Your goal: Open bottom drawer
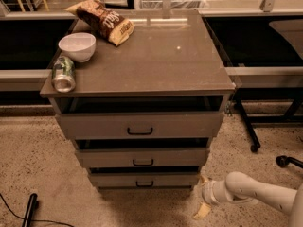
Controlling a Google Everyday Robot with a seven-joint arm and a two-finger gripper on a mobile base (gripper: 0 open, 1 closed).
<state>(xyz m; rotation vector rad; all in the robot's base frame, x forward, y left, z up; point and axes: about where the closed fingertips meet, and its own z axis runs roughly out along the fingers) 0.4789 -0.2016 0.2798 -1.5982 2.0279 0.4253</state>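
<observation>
Speckled floor [28, 155]; hand [202, 195] beside bottom drawer [144, 179]

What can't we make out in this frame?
All camera view:
- Bottom drawer interior: only a dark slit shows under the middle drawer front.
- Pincer, low right of the cabinet: contact with the cabinet corner is unclear.
- Arm: cut off by the right edge.
- Can label: too small.

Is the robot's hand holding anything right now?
No, nothing. The gripper is open and empty, low near the floor beside the right end of the bottom drawer, away from its handle.
</observation>
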